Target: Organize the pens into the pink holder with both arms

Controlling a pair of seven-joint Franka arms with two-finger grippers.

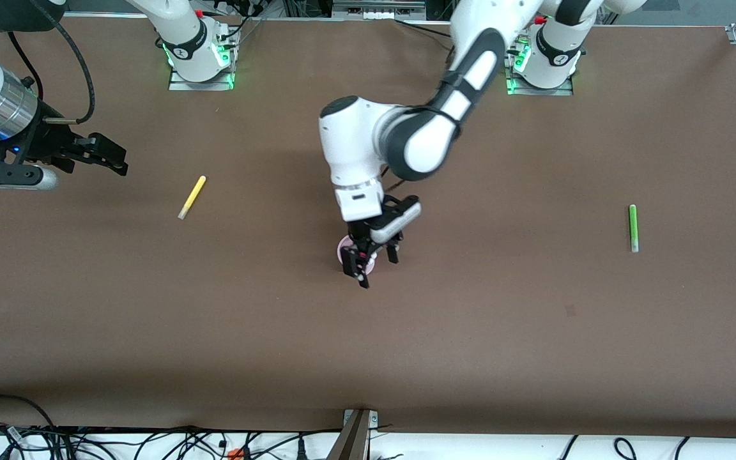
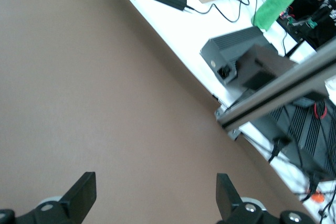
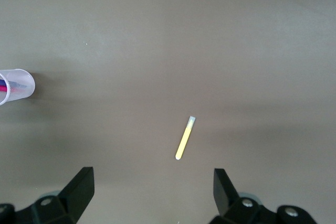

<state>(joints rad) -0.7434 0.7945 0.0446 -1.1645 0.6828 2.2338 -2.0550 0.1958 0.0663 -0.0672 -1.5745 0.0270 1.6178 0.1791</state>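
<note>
Pens: two remain flat on the table (image 1: 534,332), and at least two show inside the pink holder (image 1: 344,247), magenta and dark ones going by the right wrist view. I cannot confirm the count.

Nearest my working hand: the left gripper (image 1: 377,265) hangs directly over the pink holder, partly covering it in the front view. Its wrist view shows both fingers spread wide with only bare table between them; it holds nothing.

Further out from that hand, toward the left arm's end of the table, the green pen (image 1: 632,227) lies alone and well apart from the holder.

The right gripper (image 1: 109,160) hovers over the right arm's end of the table, fingers wide apart and empty. The yellow pen (image 3: 186,138) lies on the table ahead of its fingers, centred between them, pale end pointing away from the hand. The pink holder (image 3: 16,86) sits well off to one side of it.

Handling judgement: the pens look light, stiff and smooth, so likely to roll if nudged. I would close across the barrel at mid-length, fingers square to the pen's axis. The holder looks thin and light; a pen dropped against the rim could tip it.
</note>
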